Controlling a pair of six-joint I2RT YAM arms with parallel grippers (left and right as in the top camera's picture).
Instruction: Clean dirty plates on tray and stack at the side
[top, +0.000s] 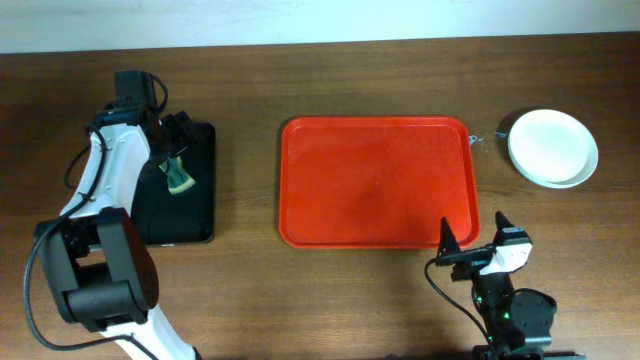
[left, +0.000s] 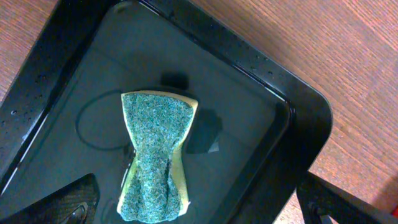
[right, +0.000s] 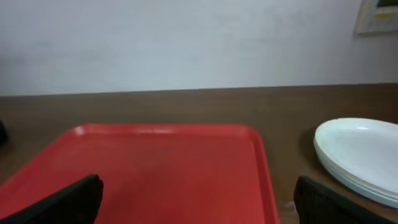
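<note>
The red tray (top: 376, 182) lies in the middle of the table with nothing on it; it also fills the lower part of the right wrist view (right: 155, 171). The plates (top: 552, 147) are stacked to the right of the tray, white on top, and show in the right wrist view (right: 364, 155). My left gripper (top: 170, 150) is open above a teal and yellow sponge (left: 155, 155) that lies in the black tray (left: 261, 62); the fingers do not touch it. My right gripper (top: 475, 240) is open and empty at the red tray's near right corner.
The black tray (top: 180, 185) holds shallow water and sits at the left, under the left arm. A small wet patch (top: 482, 139) lies between the red tray and the plate stack. The table's far edge meets a pale wall.
</note>
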